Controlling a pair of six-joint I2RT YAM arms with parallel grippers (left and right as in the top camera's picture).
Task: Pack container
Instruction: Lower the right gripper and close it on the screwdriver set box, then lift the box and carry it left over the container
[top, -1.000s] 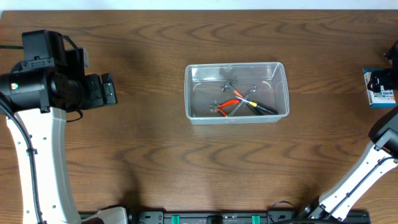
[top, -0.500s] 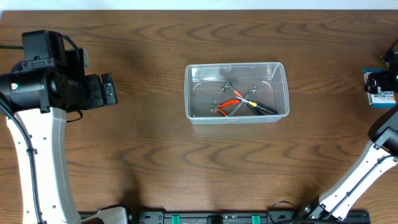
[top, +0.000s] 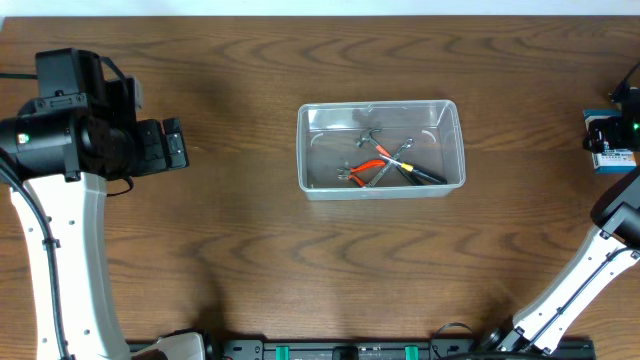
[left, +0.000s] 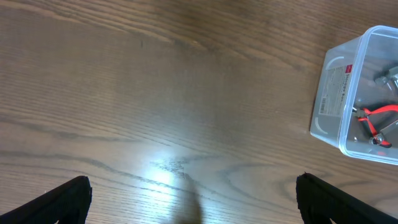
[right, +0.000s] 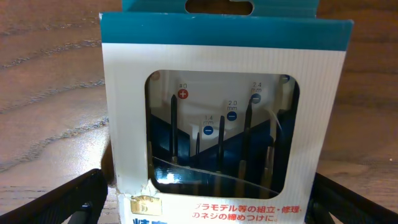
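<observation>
While the clear container (top: 303, 150) sits mid-table already holding red-handled pliers (top: 366, 170) and other small tools, the packing looks partly done. At the far right edge, the right gripper (right: 205, 190) straddles a boxed precision screwdriver set (right: 227, 62), jaws apart and not yet clamped. The left gripper (left: 193, 199) hovers over the table (top: 250, 260), jaws wide and empty.

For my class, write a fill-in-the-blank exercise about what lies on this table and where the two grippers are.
1. The orange-handled pliers lie ____ the clear plastic rectangular tub.
2. The blue and white cardboard box holds small ____.
3. The fingers of the right gripper stand on either ____ of that box.
4. The left gripper is open above the bare brown ____ table.

Missing words: inside; screwdrivers; side; wooden.
</observation>
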